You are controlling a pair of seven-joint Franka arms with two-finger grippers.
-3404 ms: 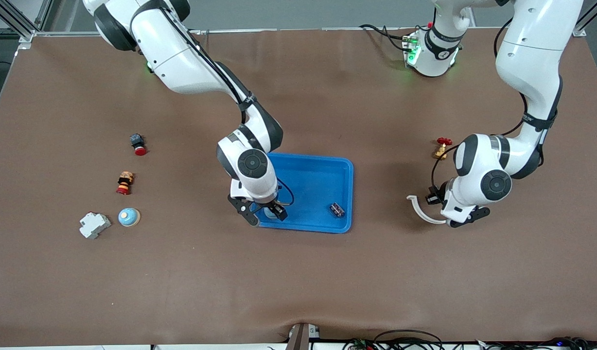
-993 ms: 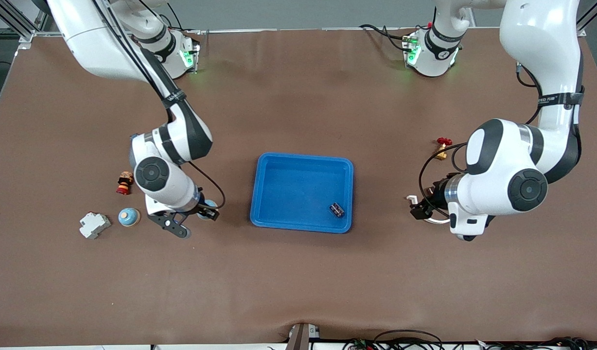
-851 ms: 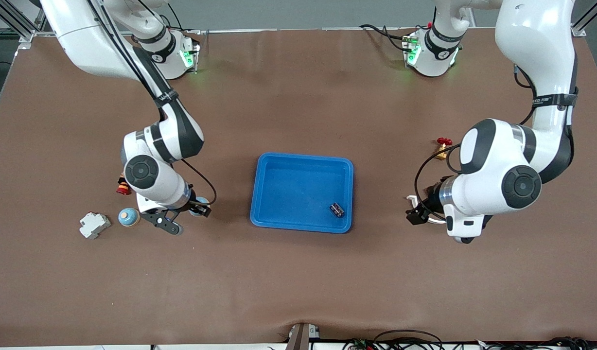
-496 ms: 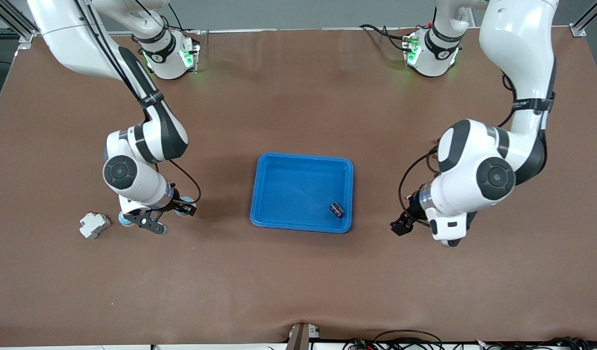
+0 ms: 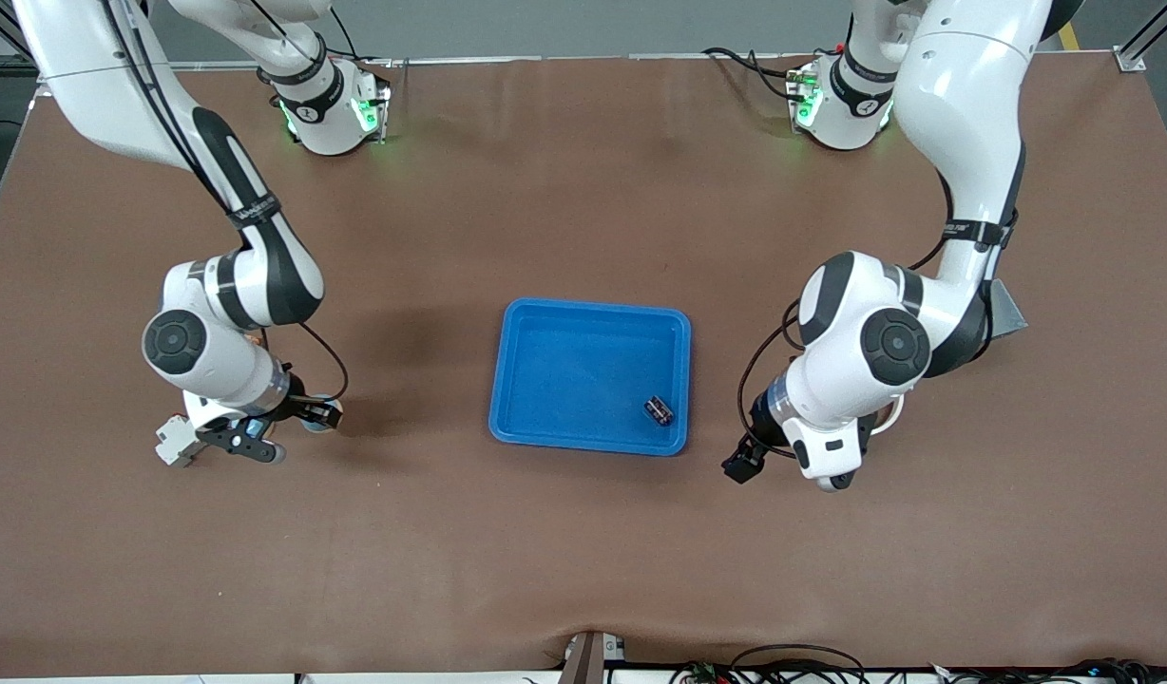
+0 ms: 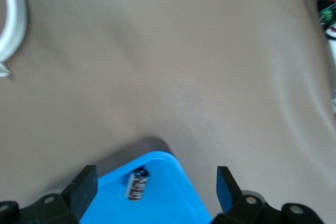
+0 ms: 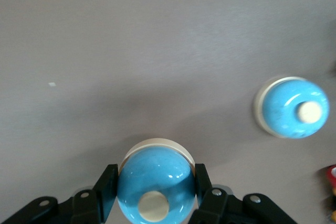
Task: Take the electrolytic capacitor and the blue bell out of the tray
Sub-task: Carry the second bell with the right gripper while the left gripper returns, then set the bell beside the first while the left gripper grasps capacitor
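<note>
A brown table seen from above w/ 2 white arms. At centre sits the tray (image 5: 590, 377), shallow, bright blue, rounded corners. Near its 5 o'clock corner lies the capacitor (image 5: 659, 410), a small dark cylinder on its side, alone in the tray; the left wrist view shows it (image 6: 137, 183) just inside the rim. The right gripper (image 5: 283, 426) hangs over bare table well apart from the tray, toward the right arm's end, at about 9 o'clock from it, fingers pinched on the bell (image 7: 155, 184), a glossy blue dome w/ a cream button on top, held by its sides. A 2nd bell (image 7: 291, 107) of the same look sits on the table near it, and a white block (image 5: 173, 440) lies beside the gripper. The left gripper (image 5: 741, 467) hangs over the table just off the tray's 4 o'clock corner, fingers (image 6: 84, 191) spread wide and empty, aimed toward the capacitor. A white hook (image 6: 11, 22) lies on the table toward the left arm's end. Handling, as judgement: the bell is probably light, stiff metal, slick on the dome, so a grip low at the base rim is safest. The capacitor looks tiny, light, rigid, likely to roll; best pinched across its round body.
</note>
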